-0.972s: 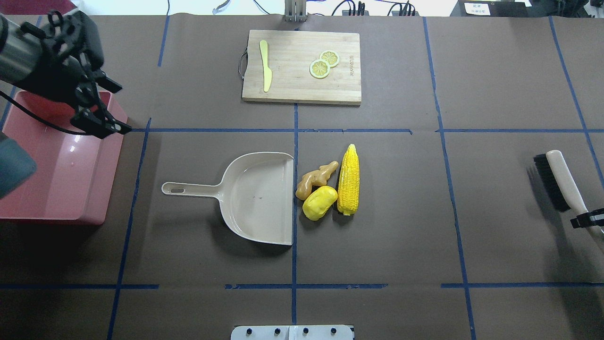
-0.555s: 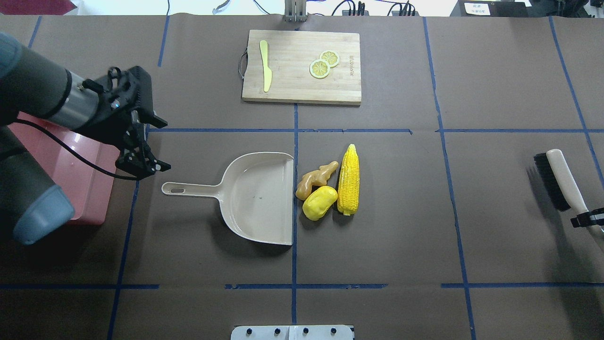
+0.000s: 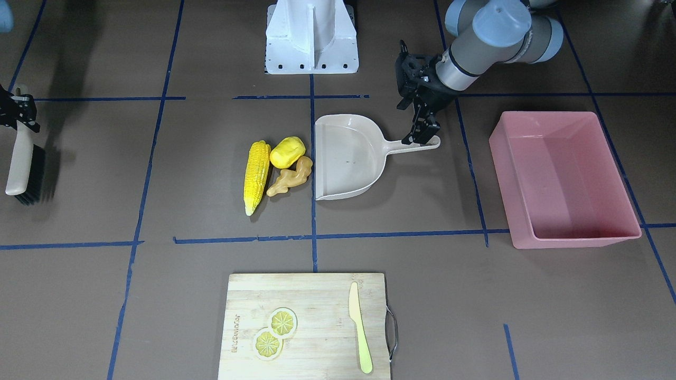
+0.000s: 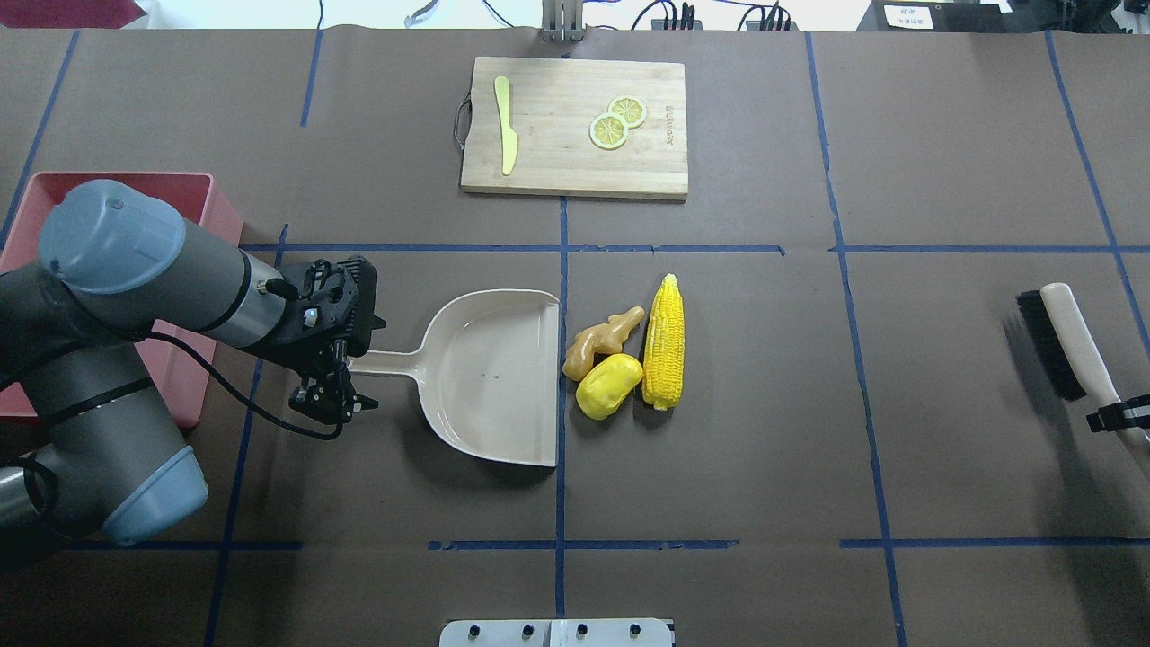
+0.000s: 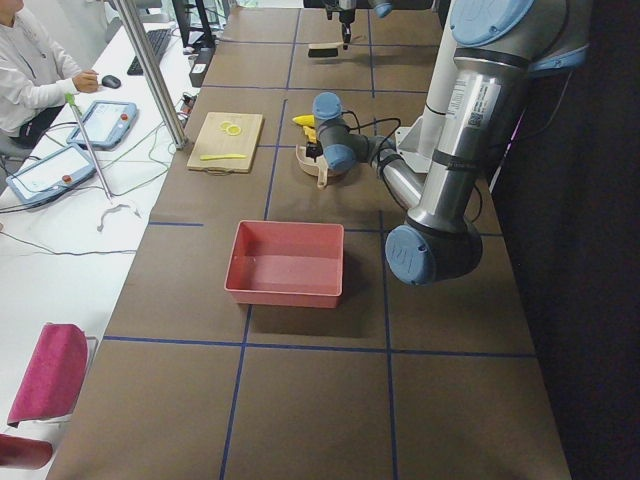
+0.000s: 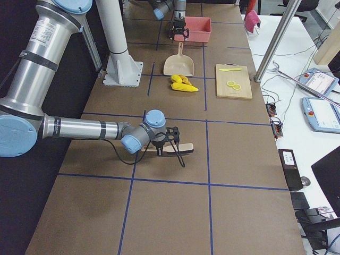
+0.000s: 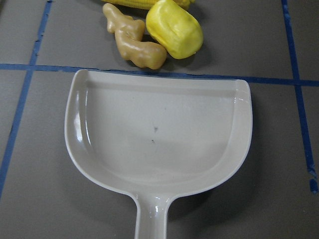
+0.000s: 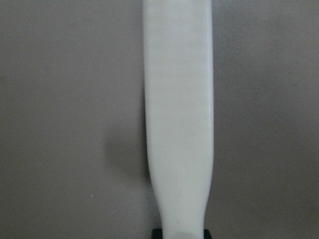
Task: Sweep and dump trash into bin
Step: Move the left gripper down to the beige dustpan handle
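Trash consists of three toy foods, a corn cob (image 4: 663, 341), a yellow lump (image 4: 608, 386) and a ginger root (image 4: 600, 341). They lie clustered at the table centre, just right of the open lip of the dustpan (image 4: 490, 377), and none has moved. The bin (image 3: 573, 240) stands at the left end, well apart from them.

Change over the last second: the left arm has swung from above the bin to the dustpan handle. Dustpan, brush (image 4: 1069, 337) and right gripper (image 4: 1119, 419) are unchanged.

Surface: brown paper covering (image 4: 809, 449) divided by blue tape lines. A cutting board (image 4: 575, 171) at the far side carries two lemon slices (image 4: 616, 123) and a knife (image 4: 507, 126). An operator (image 5: 35, 75) sits at a white desk beyond the far edge.

Left arm: elbow folded, wrist level. The left gripper (image 4: 355, 364) hovers above the handle end with jaws spread, gripping nothing.

Right arm: stretched low along the right end, its claw clamped on the brush handle.
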You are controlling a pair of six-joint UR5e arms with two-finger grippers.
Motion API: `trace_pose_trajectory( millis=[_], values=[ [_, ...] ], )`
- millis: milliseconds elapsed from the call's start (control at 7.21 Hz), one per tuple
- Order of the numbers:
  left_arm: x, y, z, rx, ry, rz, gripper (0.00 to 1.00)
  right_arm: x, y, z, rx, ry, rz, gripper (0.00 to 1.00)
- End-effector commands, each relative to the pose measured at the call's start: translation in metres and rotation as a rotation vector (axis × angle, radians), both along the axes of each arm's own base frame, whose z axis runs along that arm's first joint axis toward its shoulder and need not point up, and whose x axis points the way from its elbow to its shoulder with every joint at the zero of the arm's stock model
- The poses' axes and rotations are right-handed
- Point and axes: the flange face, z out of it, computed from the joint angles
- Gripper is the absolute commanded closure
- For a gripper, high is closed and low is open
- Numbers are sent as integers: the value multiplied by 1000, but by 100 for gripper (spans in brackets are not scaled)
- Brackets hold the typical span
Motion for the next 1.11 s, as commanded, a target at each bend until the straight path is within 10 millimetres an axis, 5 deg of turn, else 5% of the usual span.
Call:
trace_pose_trajectory(
  millis=[0, 972],
  values=[
    [12, -6, 20, 17, 26, 4, 1, 0, 0, 0, 0, 0, 0, 100],
    [38, -14, 56, -61, -39, 6, 5, 0, 1, 1, -1, 1, 0, 100]
  ],
)
